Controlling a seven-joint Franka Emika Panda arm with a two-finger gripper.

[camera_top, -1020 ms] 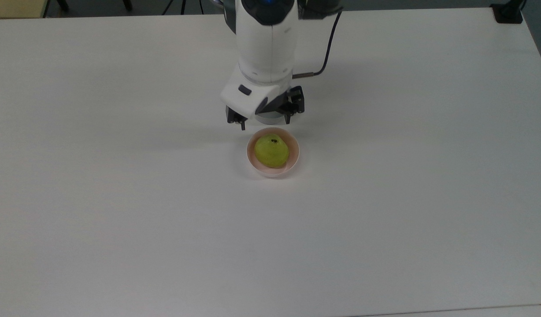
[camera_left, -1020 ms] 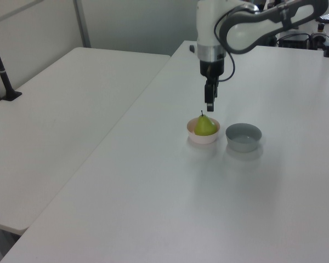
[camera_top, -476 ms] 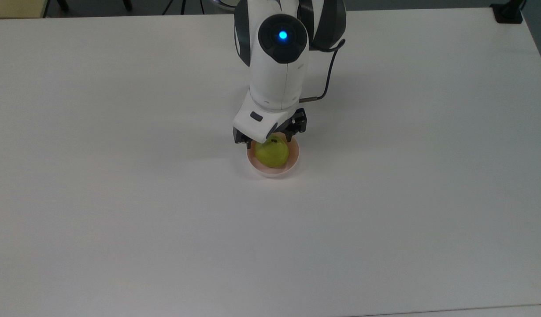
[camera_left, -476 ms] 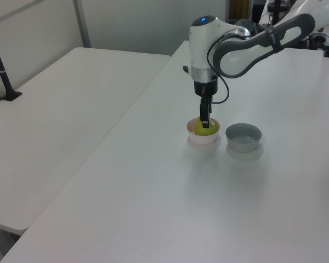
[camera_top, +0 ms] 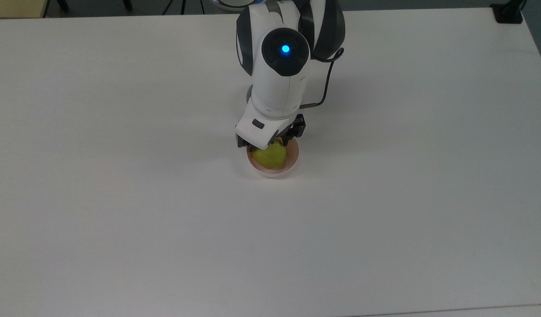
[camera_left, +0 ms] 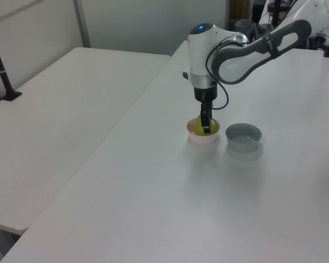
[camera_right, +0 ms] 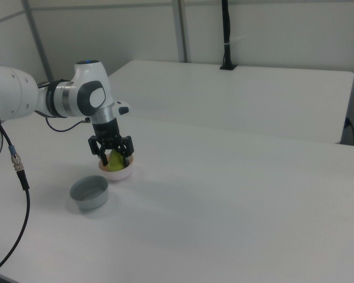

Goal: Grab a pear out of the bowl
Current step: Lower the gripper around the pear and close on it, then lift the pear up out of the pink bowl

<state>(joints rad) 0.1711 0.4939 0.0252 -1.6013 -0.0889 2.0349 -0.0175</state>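
Item: pear (camera_top: pixel 269 156), yellow-green, sitting in the pink bowl (camera_top: pixel 292 161) near the middle of the white table (camera_top: pixel 120 198). A grey bowl (camera_left: pixel 243 136) stands just beside the pink one, on the left view's right.

Risks, as judged from the present layout:
- Slip. The fruit is rounded and narrows toward the top; fingers closing high on it would likely squeeze it downward and out.
- Bowl dragged or tipped. The bowl looks light and the fingers stand low, near its rim; a finger catching the rim on closing or lifting would pull the bowl along.
- Collision with the grey bowl, should the pink one be shoved sideways.

Item: gripper (camera_right: pixel 112 152), pointing down over the pink bowl. Fingers (camera_right: pixel 127 151) apart, one on either side of the pear in the right view, with the fruit between them. Spread is slightly wider than the pear. Whether either finger touches the skin cannot be told. Nothing is clamped yet; the pear rests in the bowl.
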